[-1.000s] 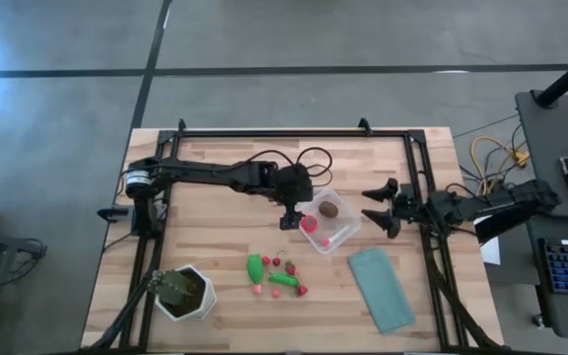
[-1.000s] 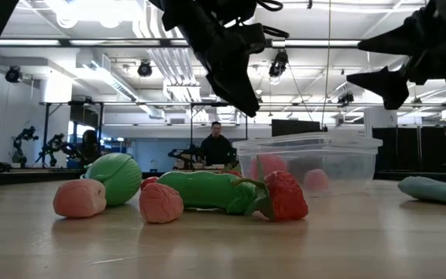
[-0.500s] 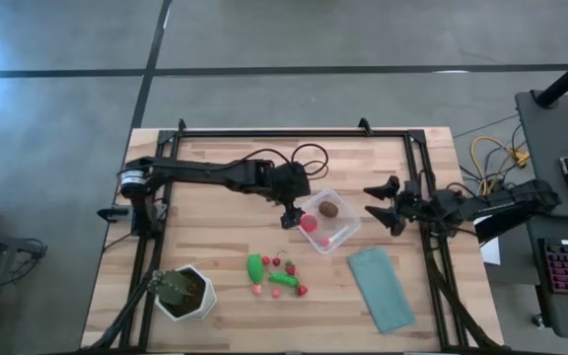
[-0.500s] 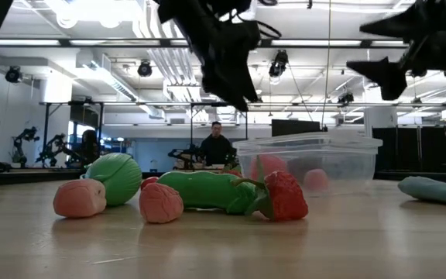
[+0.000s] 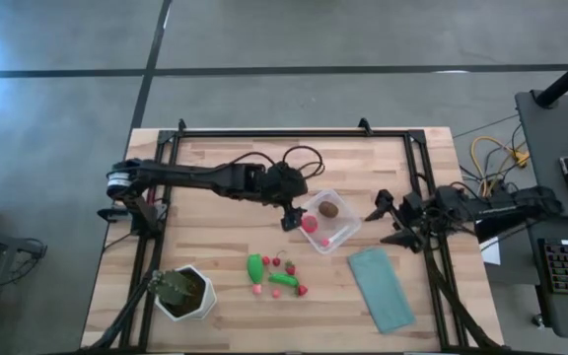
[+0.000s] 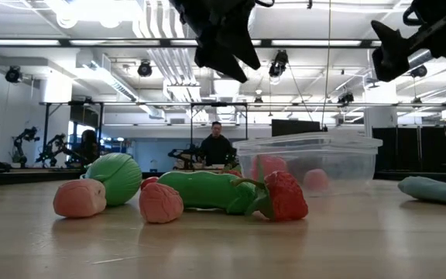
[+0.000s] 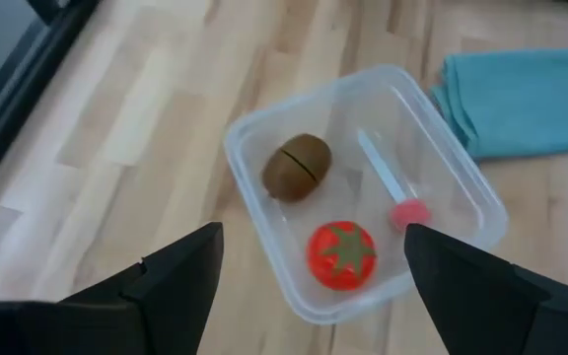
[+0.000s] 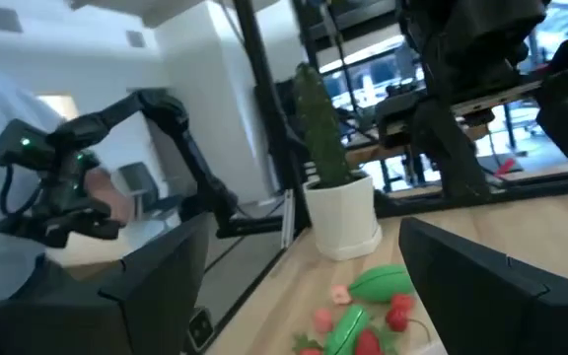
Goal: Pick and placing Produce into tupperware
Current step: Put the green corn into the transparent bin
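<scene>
The clear tupperware [image 5: 329, 220] stands on the table right of centre. It holds a brown oval [image 7: 297, 168], a red round piece [image 7: 341, 251] and a pink piece with a white stem [image 7: 409, 212]. More produce [image 5: 276, 274] lies on the table nearer the front: green pieces, small red berries and pink pieces, also seen in the low view [image 6: 184, 194]. My left gripper [image 5: 287, 214] is open and empty, above the tupperware's left side [image 7: 309, 237]. My right gripper [image 5: 389, 223] is open and empty, right of the tupperware.
A white pot with a green plant [image 5: 185, 293] stands at the front left. A teal cloth [image 5: 381, 286] lies at the front right, near the tupperware. Black frame rails [image 5: 264, 132] run along the table's edges. A person [image 6: 217, 146] sits in the room behind.
My left gripper has risen, still open. My right gripper has risen, turned about and gone a little toward the near edge, still open. The produce and the tupperware have stayed where they were.
</scene>
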`<action>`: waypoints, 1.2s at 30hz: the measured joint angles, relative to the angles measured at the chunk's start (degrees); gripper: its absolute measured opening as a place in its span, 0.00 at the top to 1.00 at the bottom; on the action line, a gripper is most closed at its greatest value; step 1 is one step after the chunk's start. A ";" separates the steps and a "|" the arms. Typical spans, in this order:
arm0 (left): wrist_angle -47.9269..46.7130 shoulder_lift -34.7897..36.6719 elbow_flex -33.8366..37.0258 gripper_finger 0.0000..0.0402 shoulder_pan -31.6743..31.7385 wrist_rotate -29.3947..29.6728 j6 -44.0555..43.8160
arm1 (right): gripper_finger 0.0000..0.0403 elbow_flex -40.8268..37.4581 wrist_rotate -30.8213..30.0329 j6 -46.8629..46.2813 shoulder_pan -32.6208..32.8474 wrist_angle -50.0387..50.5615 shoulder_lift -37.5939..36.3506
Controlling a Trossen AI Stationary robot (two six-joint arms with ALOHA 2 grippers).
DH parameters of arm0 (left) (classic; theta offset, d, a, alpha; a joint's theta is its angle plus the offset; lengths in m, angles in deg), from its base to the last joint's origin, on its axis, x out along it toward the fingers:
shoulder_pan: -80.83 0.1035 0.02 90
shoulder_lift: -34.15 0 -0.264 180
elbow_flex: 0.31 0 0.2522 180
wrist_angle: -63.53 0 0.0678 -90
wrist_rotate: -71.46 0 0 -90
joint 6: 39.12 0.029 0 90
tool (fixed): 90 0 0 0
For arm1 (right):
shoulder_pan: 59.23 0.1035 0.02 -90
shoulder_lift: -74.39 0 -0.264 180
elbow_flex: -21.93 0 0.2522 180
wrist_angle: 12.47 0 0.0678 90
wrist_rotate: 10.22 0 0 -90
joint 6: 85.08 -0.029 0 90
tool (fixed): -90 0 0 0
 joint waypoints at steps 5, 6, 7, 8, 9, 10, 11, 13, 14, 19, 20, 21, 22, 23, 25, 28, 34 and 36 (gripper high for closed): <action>-1.59 -0.87 0.02 0.25 -3.01 -1.22 0.05 | 0.19 0.00 8.13 0.37 -6.23 0.01 0.02; -2.71 -1.17 0.11 0.25 -3.76 -1.32 0.07 | 0.19 0.00 9.78 0.37 -7.41 0.07 0.04; -3.49 -1.49 0.13 0.25 -4.57 -1.34 0.20 | 0.19 0.00 11.08 0.34 -8.49 0.26 0.03; -4.13 -1.62 0.13 0.25 -5.37 -1.36 0.39 | 0.19 -0.01 12.03 0.16 -9.47 0.41 0.04; -5.14 -1.64 0.13 0.25 -6.21 -1.37 0.46 | 0.19 -0.02 12.90 -0.04 -10.30 0.44 0.10; -6.26 -1.64 0.13 0.25 -7.03 -1.41 0.48 | 0.19 -0.02 13.53 -0.27 -10.87 0.43 0.13; -6.98 -1.64 0.13 0.25 -7.76 -1.58 0.48 | 0.19 -0.02 14.06 -0.31 -11.35 0.43 0.13; -8.05 -1.67 0.13 0.25 -9.29 -2.67 0.47 | 0.19 -0.07 14.99 -0.17 -11.85 0.43 0.13; -9.12 -1.71 0.13 0.25 -10.03 -3.13 0.26 | 0.19 -0.10 15.73 0.19 -11.99 0.45 0.15; -10.76 -1.95 0.75 0.25 -13.08 -4.31 -2.49 | 0.19 -0.55 15.81 0.22 -12.00 1.95 0.13; -10.26 -1.95 1.09 0.25 -13.45 -4.32 -3.32 | 0.19 -0.55 15.61 0.24 -12.00 2.88 0.13; -9.64 -1.95 1.45 0.25 -13.74 -4.41 -4.17 | 0.19 -0.55 15.40 0.28 -12.00 3.64 0.15; -8.92 -1.95 1.95 0.25 -14.02 -5.14 -4.51 | 0.19 -0.55 15.27 0.33 -12.00 4.30 0.15; -8.28 -1.95 2.39 0.25 -14.26 -5.97 -4.61 | 0.19 -0.57 14.98 0.35 -12.00 4.86 0.15; -6.38 -1.95 3.31 0.25 -14.90 -7.05 -4.60 | 0.19 -0.56 13.48 0.29 -12.00 5.79 0.15; -3.02 -1.95 4.57 0.25 -15.75 -9.16 -4.40 | 0.19 -0.57 10.65 -0.24 -12.00 7.06 0.15; 2.48 -1.95 8.43 0.25 -16.58 -12.57 -1.39 | 0.19 -0.57 10.14 -0.12 -12.00 7.73 0.15; 4.76 -1.97 10.13 0.25 -16.63 -13.42 -1.09 | 0.19 -0.57 10.16 -0.07 -12.00 7.74 0.15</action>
